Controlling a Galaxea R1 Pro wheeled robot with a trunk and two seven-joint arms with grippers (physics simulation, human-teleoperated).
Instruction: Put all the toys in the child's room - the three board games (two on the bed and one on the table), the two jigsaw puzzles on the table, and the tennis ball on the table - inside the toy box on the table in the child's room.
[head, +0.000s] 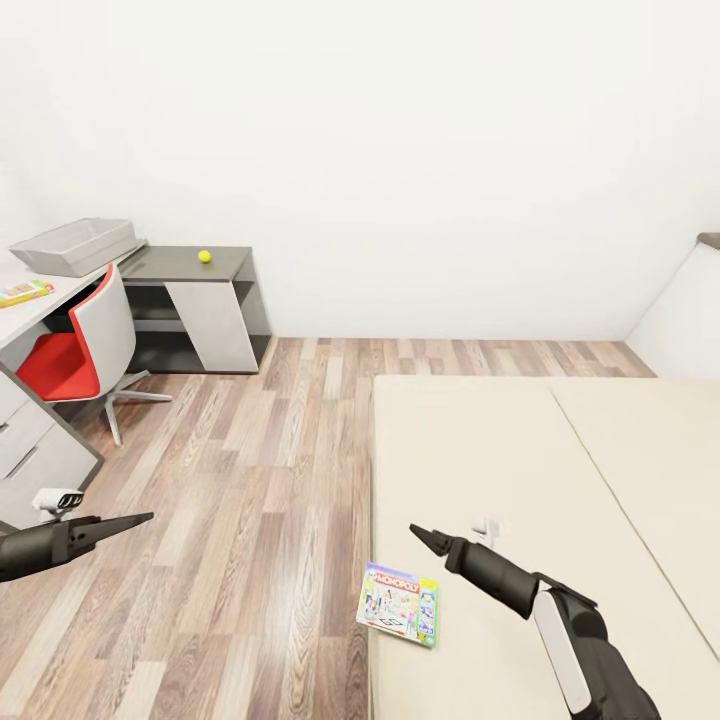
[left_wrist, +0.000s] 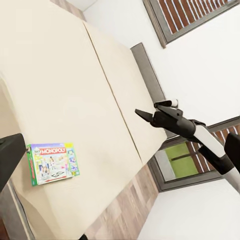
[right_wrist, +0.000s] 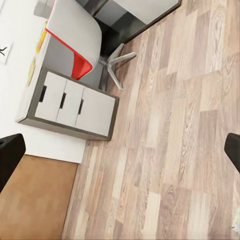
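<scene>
The Monopoly board game (head: 400, 603) (left_wrist: 53, 162) lies flat on the bed (head: 480, 450), close to its near floor-side edge. My right gripper (head: 422, 533) (left_wrist: 142, 114) hovers open over the bed just beyond the box, holding nothing. My left gripper (head: 140, 519) is out over the floor, open and empty. The grey toy box (head: 75, 243) sits on the white table (head: 40, 318) at the far left. A tennis ball (head: 205, 256) rests on the lower dark-grey section. A flat colourful toy (head: 25, 292) lies on the white top; I cannot tell which kind.
A red-and-grey swivel chair (head: 75, 350) (right_wrist: 70, 45) stands in front of the table, beside the white drawer unit (head: 30, 440) (right_wrist: 75, 105). Wood-plank floor (head: 250, 480) runs between table and bed. White walls close off the back.
</scene>
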